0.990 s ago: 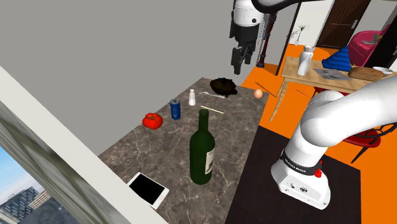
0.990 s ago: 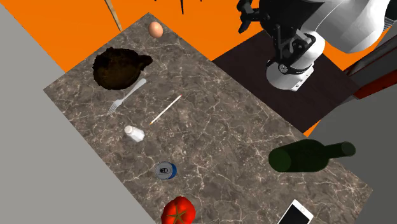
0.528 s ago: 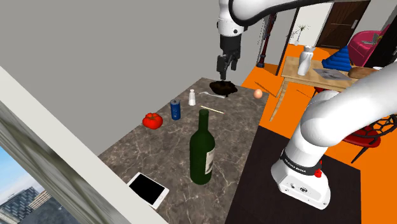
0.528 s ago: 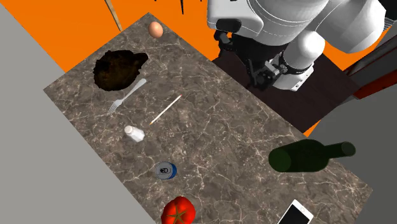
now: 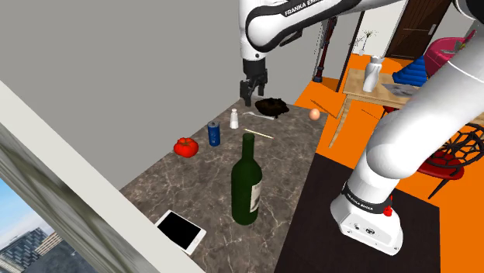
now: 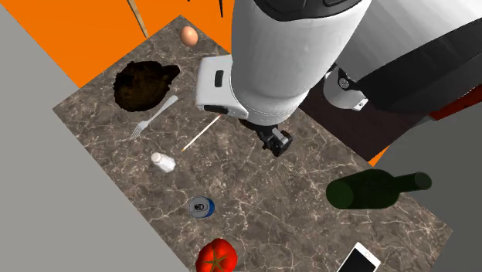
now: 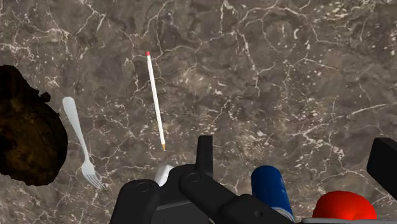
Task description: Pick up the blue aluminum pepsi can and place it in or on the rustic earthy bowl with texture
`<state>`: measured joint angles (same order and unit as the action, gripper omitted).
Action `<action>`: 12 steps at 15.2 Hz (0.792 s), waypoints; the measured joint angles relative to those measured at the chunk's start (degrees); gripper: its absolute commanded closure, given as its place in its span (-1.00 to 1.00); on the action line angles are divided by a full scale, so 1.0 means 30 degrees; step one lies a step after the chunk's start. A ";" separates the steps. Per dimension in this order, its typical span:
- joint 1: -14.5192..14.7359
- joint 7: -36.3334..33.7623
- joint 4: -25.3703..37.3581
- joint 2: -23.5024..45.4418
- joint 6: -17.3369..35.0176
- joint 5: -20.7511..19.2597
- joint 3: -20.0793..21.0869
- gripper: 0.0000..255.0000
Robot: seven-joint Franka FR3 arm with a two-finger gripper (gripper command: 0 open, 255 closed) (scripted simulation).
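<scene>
I have swung the gripper down toward the blue can — jaws spread, empty — approach under way, grasp pending.

My can: blue, silver top, standing upright on the table, close to its wall-side edge.
My bowl: dark brown, rough, ragged rim, open side up, at the table's far end.
</scene>
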<state>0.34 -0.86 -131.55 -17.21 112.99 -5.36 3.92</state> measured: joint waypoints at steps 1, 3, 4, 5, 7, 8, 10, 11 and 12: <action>0.0016 0.0008 0.0464 0.0755 0.0263 0.0037 0.0017 -1.00; 0.0060 0.0003 0.1342 0.2247 0.0831 0.0118 0.0066 -1.00; 0.0083 -0.0001 0.1871 0.3013 0.1040 0.0162 0.0092 -1.00; 0.0085 0.0055 0.2314 0.3703 0.1263 0.0192 0.0088 -1.00; 0.0095 0.0131 0.3211 0.5203 0.1821 0.0248 0.0091 -1.00; 0.0112 0.0179 0.3762 0.5837 0.1872 0.0293 0.0108 -1.00; 0.0108 0.0300 0.4956 0.7455 0.2256 0.0347 0.0106 -1.00; 0.0091 0.0401 0.5532 0.8218 0.2422 0.0377 0.0095 -1.00; 0.0161 0.0339 0.6162 0.9010 0.2550 0.0399 0.0150 -1.00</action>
<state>0.82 0.15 -113.06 9.82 120.64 -4.16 4.37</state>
